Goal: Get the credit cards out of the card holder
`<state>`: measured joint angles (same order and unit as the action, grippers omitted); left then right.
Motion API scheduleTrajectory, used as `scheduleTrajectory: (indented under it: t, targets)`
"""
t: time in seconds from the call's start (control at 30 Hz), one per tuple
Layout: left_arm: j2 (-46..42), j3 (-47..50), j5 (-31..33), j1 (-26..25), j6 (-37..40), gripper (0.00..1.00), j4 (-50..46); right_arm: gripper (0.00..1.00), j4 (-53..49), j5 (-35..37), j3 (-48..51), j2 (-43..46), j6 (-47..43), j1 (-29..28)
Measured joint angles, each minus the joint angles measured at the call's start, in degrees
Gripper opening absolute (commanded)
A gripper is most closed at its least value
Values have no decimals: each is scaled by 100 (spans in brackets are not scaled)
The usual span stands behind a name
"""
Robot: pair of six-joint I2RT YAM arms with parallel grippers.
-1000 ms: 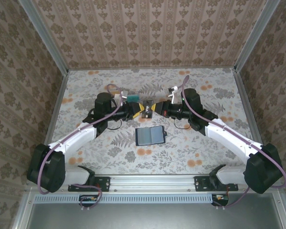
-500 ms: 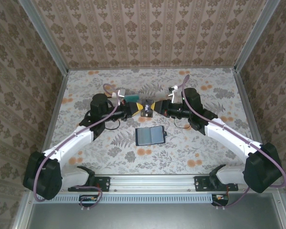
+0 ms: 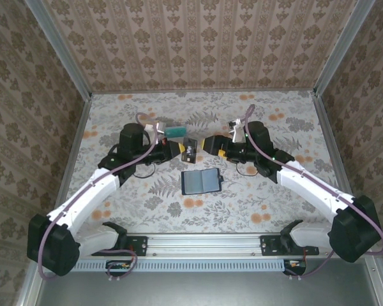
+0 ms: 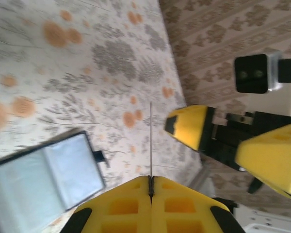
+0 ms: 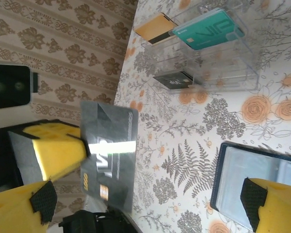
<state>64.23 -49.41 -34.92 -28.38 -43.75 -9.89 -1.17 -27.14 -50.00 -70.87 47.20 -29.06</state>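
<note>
The card holder (image 3: 200, 182) lies open and flat on the table, dark blue with greyish pockets; it also shows in the left wrist view (image 4: 43, 179) and the right wrist view (image 5: 262, 184). My left gripper (image 3: 180, 150) is shut on a black credit card (image 3: 191, 148) held in the air behind the holder. That card shows edge-on as a thin line (image 4: 151, 141) rising from my left gripper (image 4: 151, 182). In the right wrist view the black card (image 5: 109, 160) faces the camera. My right gripper (image 3: 210, 144) stands open just right of the card, apart from it, with nothing between its fingers (image 5: 149, 196).
A clear plastic compartment tray (image 5: 242, 73) stands at the back, behind the left gripper (image 3: 168, 125). It holds a teal card (image 5: 208, 29) and another black card (image 5: 173, 80); a tan card (image 5: 155, 27) lies at its far end. Papered walls enclose the floral table.
My right gripper has opened, let go of the black card and drawn back to the right. My left gripper has shut on the card and shifted slightly left with it.
</note>
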Motion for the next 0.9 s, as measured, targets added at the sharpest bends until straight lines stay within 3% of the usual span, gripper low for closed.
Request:
scheduleTrajectory:
  t: [0.3, 0.47, 0.7, 0.9]
  targets:
    - [-297, -306, 2184, -48, 2973, 1, -1478, 100, -992, 354, -247, 83, -634, 0]
    - [90, -581, 3187, -505, 4883, 0, -1825, 100, -1145, 595, -302, 352, -999, 0]
    - [221, -575, 3864, -640, 6999, 0, -1838, 100, -1204, 1016, -326, 868, -1429, 0]
    - [236, -144, 4017, -592, 8629, 0, -1657, 100, -1252, 1325, -363, 992, -1727, 0]
